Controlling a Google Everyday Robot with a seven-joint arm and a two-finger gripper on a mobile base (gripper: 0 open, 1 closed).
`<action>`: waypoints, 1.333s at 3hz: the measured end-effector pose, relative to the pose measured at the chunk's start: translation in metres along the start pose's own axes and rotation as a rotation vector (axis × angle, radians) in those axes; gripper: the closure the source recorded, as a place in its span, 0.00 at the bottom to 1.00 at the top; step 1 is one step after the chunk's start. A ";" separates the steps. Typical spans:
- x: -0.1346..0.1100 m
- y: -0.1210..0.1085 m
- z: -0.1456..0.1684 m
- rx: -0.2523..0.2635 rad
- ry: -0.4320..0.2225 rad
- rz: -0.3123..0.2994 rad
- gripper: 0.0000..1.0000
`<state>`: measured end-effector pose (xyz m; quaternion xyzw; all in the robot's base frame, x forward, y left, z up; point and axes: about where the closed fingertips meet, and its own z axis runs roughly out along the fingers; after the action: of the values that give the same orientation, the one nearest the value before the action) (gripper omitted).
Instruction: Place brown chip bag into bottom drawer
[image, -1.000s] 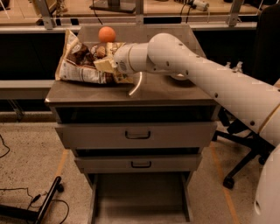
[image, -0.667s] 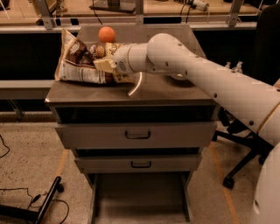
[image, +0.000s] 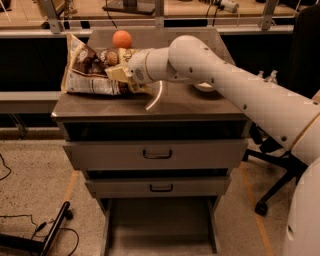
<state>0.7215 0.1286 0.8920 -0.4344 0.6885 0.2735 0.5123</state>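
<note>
The brown chip bag (image: 92, 70) lies on the left of the cabinet top (image: 200, 102), crinkled, brown and cream with a white print panel. My gripper (image: 119, 75) reaches in from the right and sits at the bag's right end, touching it. The bottom drawer (image: 160, 225) is pulled out below the two handled drawers and shows a bare grey floor.
An orange ball (image: 122, 38) rests behind the bag. A bowl (image: 204, 88) sits behind my arm, mostly hidden. A thin pale strap (image: 154, 97) hangs from my wrist onto the top. An office chair (image: 280, 165) stands at the right. Cables and a dark bar (image: 50, 235) lie on the floor at the left.
</note>
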 end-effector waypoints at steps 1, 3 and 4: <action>-0.019 0.006 -0.018 -0.022 -0.002 -0.043 1.00; -0.055 0.020 -0.078 -0.007 -0.050 -0.111 1.00; -0.062 0.030 -0.110 0.025 -0.076 -0.134 1.00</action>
<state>0.6497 0.0719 0.9843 -0.4623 0.6413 0.2465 0.5605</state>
